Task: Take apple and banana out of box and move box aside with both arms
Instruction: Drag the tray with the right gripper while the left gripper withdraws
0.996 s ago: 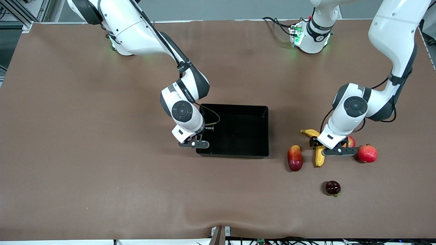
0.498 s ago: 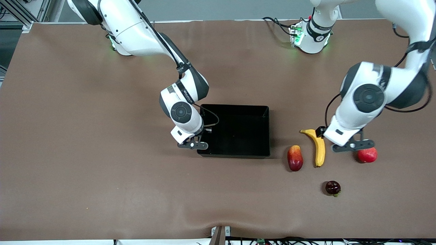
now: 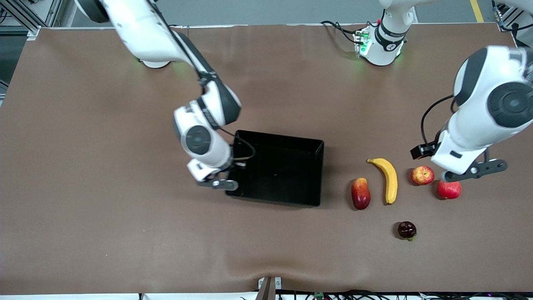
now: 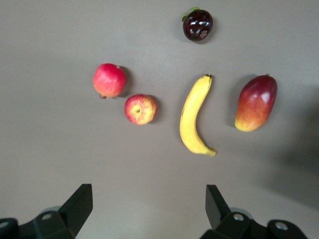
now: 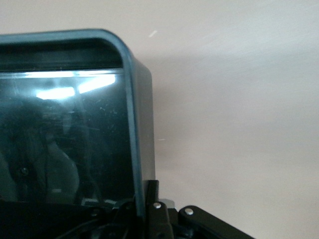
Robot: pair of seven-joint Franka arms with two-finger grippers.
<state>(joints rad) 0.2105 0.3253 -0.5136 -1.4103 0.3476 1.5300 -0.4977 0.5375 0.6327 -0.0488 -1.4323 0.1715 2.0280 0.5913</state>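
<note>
Right pincer [image 3: 217, 183] clamped on box [image 3: 291, 175] wall

- A brown mat [image 3: 104, 175] covers the whole table top; its surface is matte, with a slight ripple along the edge nearest the front camera.
- A grey floor strip [image 3: 270, 12] runs above the table's upper edge.
- Metal framing [image 3: 25, 16] stands at the upper corner toward the right arm's end.
- Lighting is even and diffuse; shadows are soft.
</note>
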